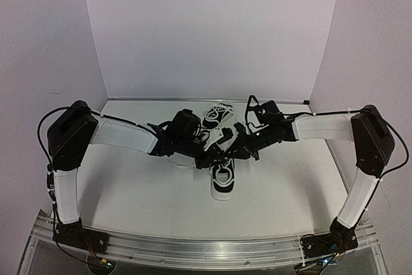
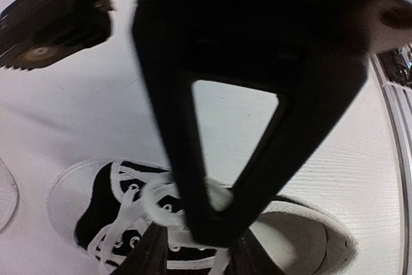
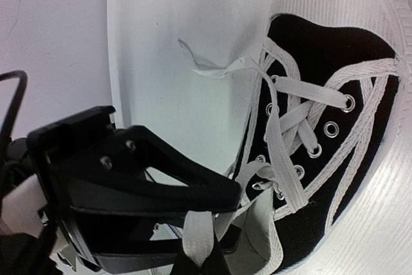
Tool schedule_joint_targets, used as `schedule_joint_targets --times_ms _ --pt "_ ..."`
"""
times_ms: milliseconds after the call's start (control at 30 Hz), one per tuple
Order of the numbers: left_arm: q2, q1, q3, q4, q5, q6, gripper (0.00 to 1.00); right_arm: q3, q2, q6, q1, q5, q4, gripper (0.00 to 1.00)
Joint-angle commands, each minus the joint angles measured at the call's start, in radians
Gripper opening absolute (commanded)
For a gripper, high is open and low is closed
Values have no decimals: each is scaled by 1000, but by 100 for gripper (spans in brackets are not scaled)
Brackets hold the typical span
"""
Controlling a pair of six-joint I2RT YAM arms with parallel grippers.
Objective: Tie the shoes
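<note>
The near shoe (image 1: pixel 223 181), a black sneaker with a white sole and white laces, lies at the table's middle with its toe away from me. It also shows in the left wrist view (image 2: pixel 96 201) and in the right wrist view (image 3: pixel 335 94). My left gripper (image 1: pixel 214 154) (image 2: pixel 215 223) is over its laced part, shut on a white lace loop (image 2: pixel 161 201). My right gripper (image 1: pixel 235 146) (image 3: pixel 219 223) is close beside it, shut on a flat lace strand (image 3: pixel 201 239) by the shoe's opening. A loose lace end (image 3: pixel 206 67) lies on the table. The second shoe (image 1: pixel 215 115) lies behind.
Both arms meet over the near shoe, wrists almost touching; the right gripper's body (image 2: pixel 48 24) shows in the left wrist view. The white table (image 1: pixel 129 185) is backed by a white wall (image 1: pixel 212 30). A metal rail (image 1: pixel 206 249) runs along the near edge.
</note>
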Motion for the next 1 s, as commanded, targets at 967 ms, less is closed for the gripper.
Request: schedule_joint_targets --times_ms 967 --pt "86 175 160 -577 -85 224 50 56 18 -15 7 38 -22 0"
